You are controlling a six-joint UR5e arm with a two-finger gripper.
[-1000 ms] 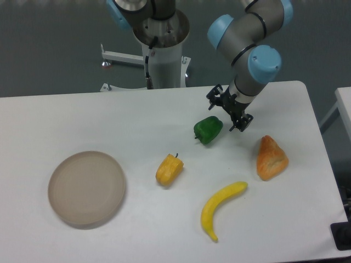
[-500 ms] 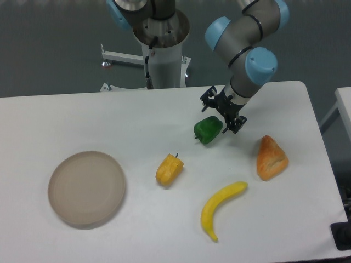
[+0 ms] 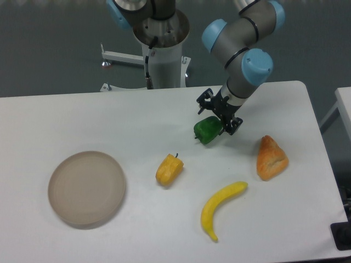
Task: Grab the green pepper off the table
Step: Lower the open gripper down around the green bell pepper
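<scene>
One target, green pepper on the counter mid-right under my open, empty gripper; looks light, glossy, slippery, so I'd pinch its blocky mid-body.

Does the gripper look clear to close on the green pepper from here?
Probably yes: the open gripper hangs right over the green pepper, and the orange-yellow pepper lies well apart.

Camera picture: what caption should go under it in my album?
Robot gripper hovers open over the green pepper on the white table.
</scene>
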